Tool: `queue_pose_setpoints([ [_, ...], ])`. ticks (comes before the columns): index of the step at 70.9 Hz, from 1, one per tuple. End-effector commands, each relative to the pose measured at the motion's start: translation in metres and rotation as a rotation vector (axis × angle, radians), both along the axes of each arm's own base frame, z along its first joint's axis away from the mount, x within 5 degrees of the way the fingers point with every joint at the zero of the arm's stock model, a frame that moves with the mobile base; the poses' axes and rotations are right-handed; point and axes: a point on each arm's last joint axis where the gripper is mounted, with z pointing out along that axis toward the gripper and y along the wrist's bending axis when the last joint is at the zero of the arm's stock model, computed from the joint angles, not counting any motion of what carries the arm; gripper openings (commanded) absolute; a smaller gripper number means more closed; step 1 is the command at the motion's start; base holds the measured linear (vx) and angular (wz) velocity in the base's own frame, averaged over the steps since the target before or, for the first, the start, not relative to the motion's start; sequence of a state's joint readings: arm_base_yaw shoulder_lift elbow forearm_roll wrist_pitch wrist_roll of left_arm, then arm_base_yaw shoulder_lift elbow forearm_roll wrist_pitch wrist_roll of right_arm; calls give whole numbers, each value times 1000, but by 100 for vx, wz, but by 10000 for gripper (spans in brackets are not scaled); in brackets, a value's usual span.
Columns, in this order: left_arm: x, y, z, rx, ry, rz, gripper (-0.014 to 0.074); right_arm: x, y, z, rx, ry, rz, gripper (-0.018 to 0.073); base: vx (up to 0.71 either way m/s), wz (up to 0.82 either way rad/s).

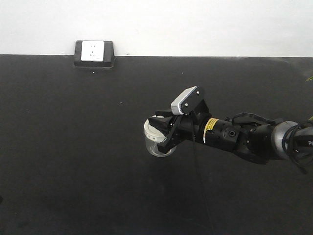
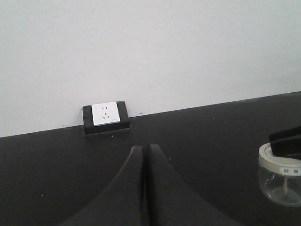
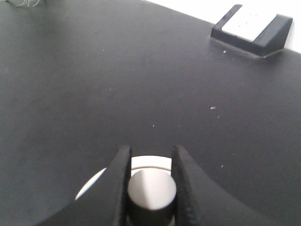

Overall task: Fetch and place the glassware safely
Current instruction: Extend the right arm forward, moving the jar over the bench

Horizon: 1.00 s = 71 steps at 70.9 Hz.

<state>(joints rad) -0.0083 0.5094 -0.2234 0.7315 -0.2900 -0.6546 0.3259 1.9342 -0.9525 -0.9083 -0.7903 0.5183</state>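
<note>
- Progress: the fetch appears done; the glass jar point(image 1: 159, 141) is in the grasp of the right gripper point(image 1: 166, 131), out over the middle of the black worktop point(image 1: 73, 147). Placement is judged to be outstanding
- Jar location: right of centre in the front view, well apart from the socket box point(image 1: 94, 53) at the far edge by the wall. Whether its base rests on the worktop or hangs just above it cannot be told from these views
- Jar condition: the cream-white lid point(image 2: 277, 160) is seated on the clear body; the left wrist view shows small dark markings on the lid rim. No crack or spill is visible
- Right gripper: narrowed onto the lid's raised knob point(image 3: 151, 190). The right wrist view shows both fingers point(image 3: 118, 183) pressed against the sides of the knob, with the lid rim visible beyond them. The hold is on the knob alone, not on the glass body
- Left gripper point(image 2: 146, 155): fingers closed flat together with no gap and nothing between them, idle and well apart from the jar
- Risk, as a judgement: a knob-only hold depends on the lid staying fitted; if the lid is loose the glass body could drop away. A low, slow set-down is advised
- Remaining: set the jar down at its destination, release, withdraw. The destination is not identifiable in these views
</note>
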Motion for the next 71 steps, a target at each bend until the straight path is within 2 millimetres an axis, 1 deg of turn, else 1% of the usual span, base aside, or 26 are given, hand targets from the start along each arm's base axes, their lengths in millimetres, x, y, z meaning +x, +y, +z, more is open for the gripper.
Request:
queue_pose_setpoints([
  [1, 0, -4, 13, -36, -62, -40, -7, 5, 1, 30, 99, -128, 23, -1, 0, 0],
  [30, 0, -4, 13, -36, -62, -40, -7, 9, 3, 6, 92, -105, 22, -1, 0, 0],
  [49, 0, -4, 13, -36, -62, -40, -7, 10, 3, 1, 84, -114, 29, 10, 0, 0],
  [57, 0, -4, 13, -36, -62, -40, -7, 10, 3, 1, 85, -114, 30, 48, 0, 0],
  [61, 0, -4, 13, -36, -62, -40, -7, 10, 3, 1, 86, -112, 29, 83, 0, 0],
  [65, 0, -4, 13, -36, -62, -40, -7, 10, 3, 1, 90, -107, 28, 126, 0, 0],
  [70, 0, -4, 13, -36, -62, -40, -7, 10, 3, 1, 93, -102, 27, 206, 0, 0],
  [71, 0, -4, 13, -36, -62, -40, -7, 10, 3, 1, 94, -102, 27, 234, 0, 0],
])
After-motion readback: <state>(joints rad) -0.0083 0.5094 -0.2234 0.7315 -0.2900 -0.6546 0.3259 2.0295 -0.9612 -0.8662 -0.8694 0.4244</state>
